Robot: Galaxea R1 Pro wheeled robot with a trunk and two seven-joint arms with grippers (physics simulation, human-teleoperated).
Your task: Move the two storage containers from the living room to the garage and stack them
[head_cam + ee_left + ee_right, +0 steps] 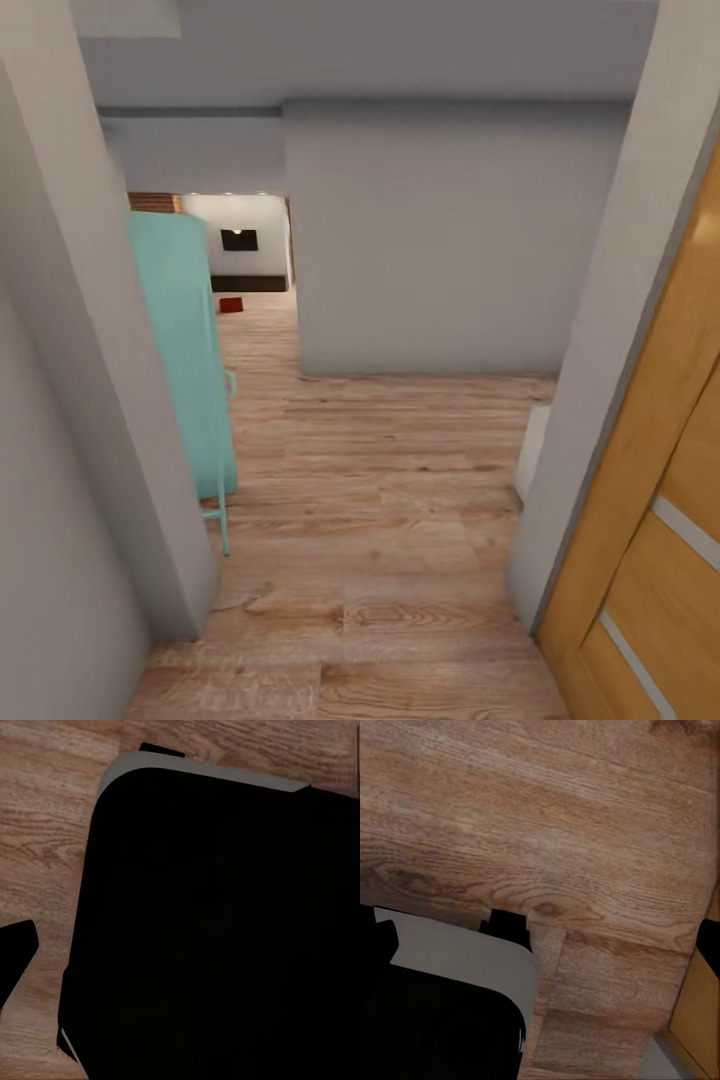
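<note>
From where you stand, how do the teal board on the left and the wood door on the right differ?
The teal board looks like a folded ironing board; the wood door is orange-brown with pale inset strips. The teal board stands farther down the hallway, the wood door at the near right edge. Legs show on the teal board, none on the wood door. The board stands upright, the wood door open, over the plank floor.

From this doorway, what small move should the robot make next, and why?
Probably drive straight ahead along the light wood-plank floor, keeping clear of the teal board: a small orange-red bin lies far ahead in the room with the wall-mounted black TV.
</note>
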